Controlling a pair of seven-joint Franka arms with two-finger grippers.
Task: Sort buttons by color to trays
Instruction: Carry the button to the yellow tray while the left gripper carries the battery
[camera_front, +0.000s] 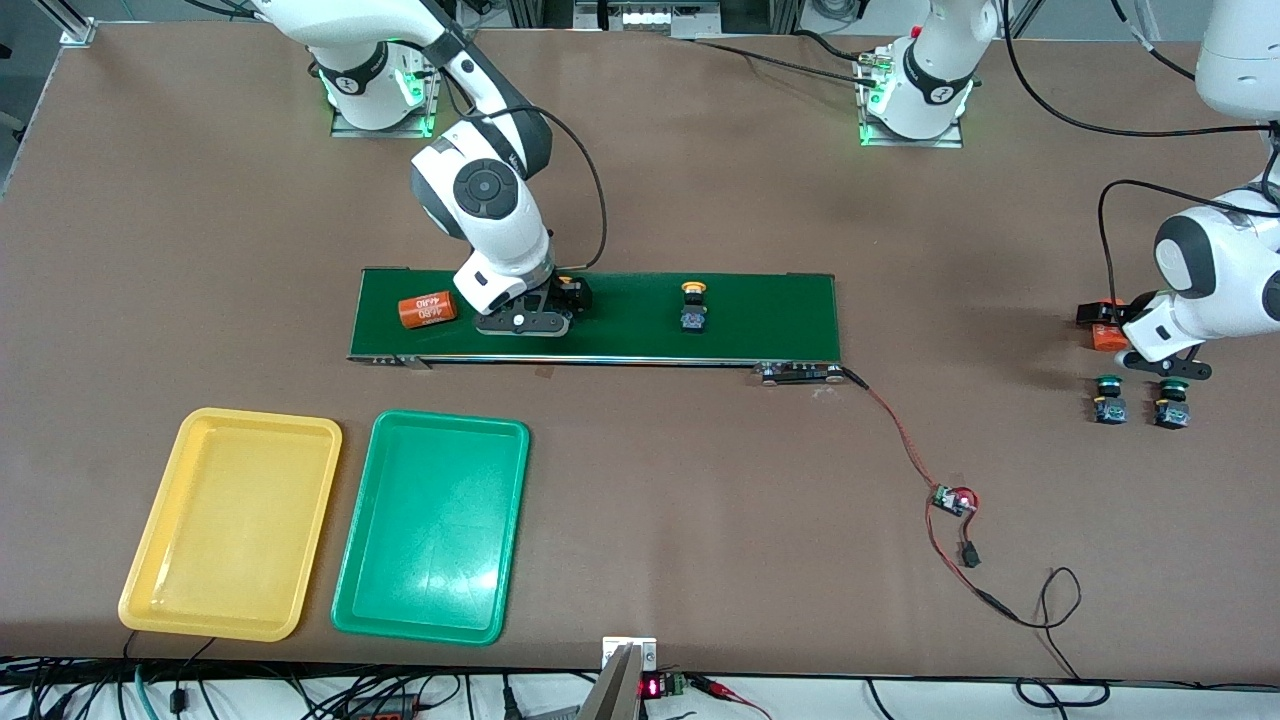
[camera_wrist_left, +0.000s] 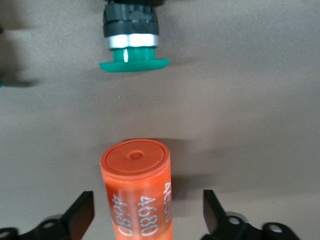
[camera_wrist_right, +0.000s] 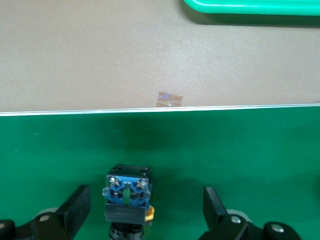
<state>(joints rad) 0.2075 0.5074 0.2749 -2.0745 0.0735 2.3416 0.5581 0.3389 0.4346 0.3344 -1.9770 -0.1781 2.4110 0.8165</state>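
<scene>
My right gripper (camera_front: 545, 310) is low over the dark-green belt, open, with a yellow-capped button (camera_wrist_right: 127, 196) (camera_front: 575, 293) lying between its fingers (camera_wrist_right: 75, 210), a gap on each side. A second yellow button (camera_front: 693, 305) lies on the belt, toward the left arm's end. My left gripper (camera_front: 1140, 350) is open around an orange "4680" cylinder (camera_wrist_left: 137, 195) (camera_front: 1105, 337) on the table, touching neither side. Two green buttons (camera_front: 1108, 400) (camera_front: 1172, 405) sit just nearer the front camera; one green button (camera_wrist_left: 132, 45) shows in the left wrist view. The yellow tray (camera_front: 150, 560) and green tray (camera_front: 360, 590) lie near the front edge.
Another orange "4680" cylinder (camera_front: 428, 310) lies on the conveyor belt (camera_front: 780, 310) beside my right gripper. A red-and-black cable with a small board (camera_front: 950, 498) runs from the belt's end across the table toward the front edge.
</scene>
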